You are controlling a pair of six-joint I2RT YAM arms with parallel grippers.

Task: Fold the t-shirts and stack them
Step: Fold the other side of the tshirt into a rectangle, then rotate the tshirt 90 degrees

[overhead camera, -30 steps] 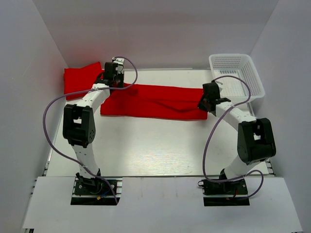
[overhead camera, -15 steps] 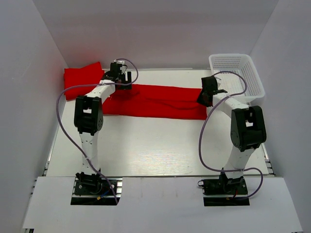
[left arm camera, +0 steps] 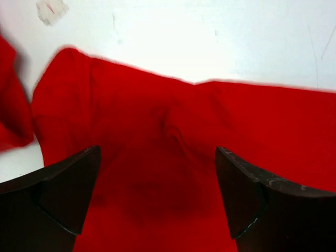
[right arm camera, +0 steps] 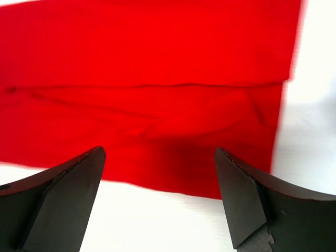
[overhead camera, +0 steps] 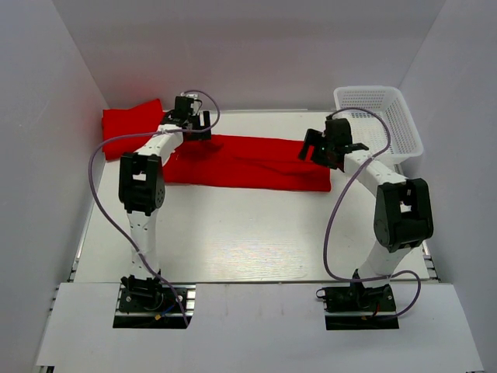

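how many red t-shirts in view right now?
2. The long t-shirt lies folded in a strip across the far half of the table. The other t-shirt sits folded in the far-left corner; it could hide another.

Two t-shirts (overhead camera: 248, 163) (overhead camera: 128, 128) (both red), one basket (overhead camera: 366, 88)

The top view looks down from above and behind the arm bases (overhead camera: 151, 299), taking in the whole counter (overhead camera: 233, 233). The wrist views sit close above the long shirt (overhead camera: 248, 162) and look down on it. One looks between the left fingers (left arm camera: 63, 199) at the shirt's left end, the other between the right fingers (right arm camera: 58, 205) at its right end. All three share that shirt.
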